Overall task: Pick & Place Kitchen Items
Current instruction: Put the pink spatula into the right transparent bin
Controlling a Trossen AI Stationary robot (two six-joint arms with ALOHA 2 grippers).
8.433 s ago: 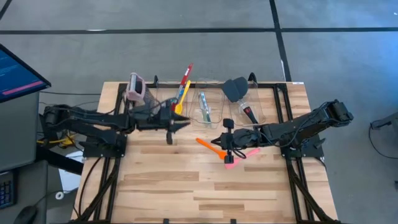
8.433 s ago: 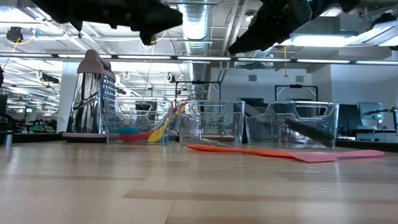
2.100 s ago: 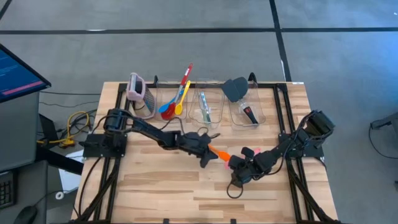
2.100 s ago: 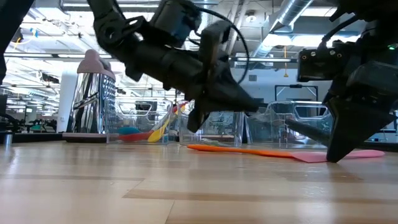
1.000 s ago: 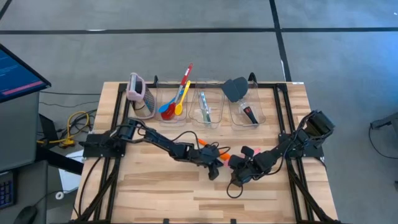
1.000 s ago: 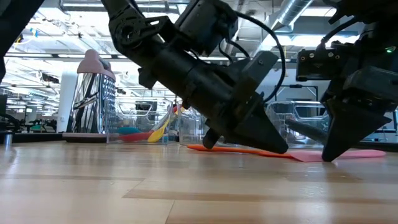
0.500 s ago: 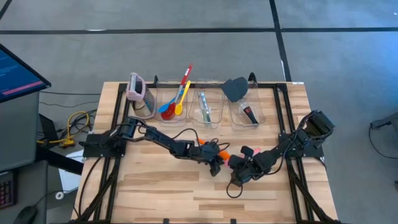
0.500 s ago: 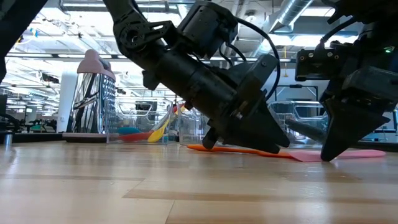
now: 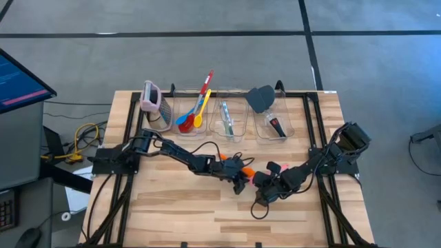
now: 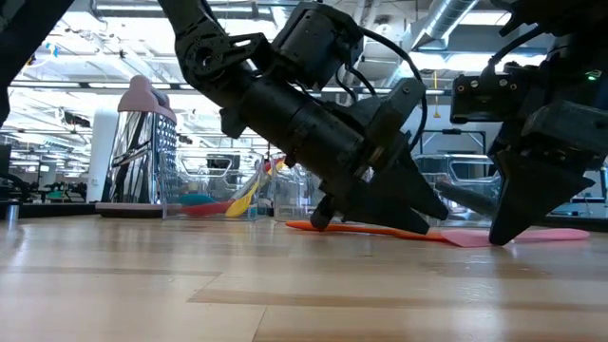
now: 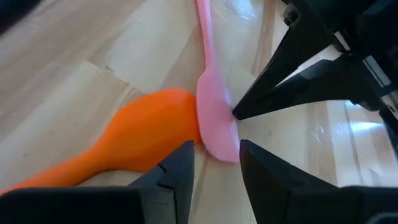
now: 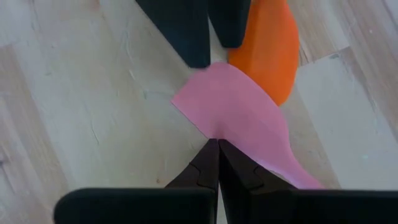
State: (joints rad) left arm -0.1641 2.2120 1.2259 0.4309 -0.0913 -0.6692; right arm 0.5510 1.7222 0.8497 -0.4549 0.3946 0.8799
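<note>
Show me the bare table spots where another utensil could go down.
Bare wood: the table's near half and the strip between the grater and left arm. Crowded mid-table: left hand and right hand meet over the orange spatula and pink spatula.

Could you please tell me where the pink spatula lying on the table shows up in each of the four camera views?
High view: the flat pink silicone spatula shows right of table centre, mostly under the right gripper.
Low view: a thin pink strip on the wood at right.
Left wrist view: its blade sits centre, handle running away.
Right wrist view: its blade fills the centre.
Shared landmark: the orange spatula, overlapping the pink blade.
</note>
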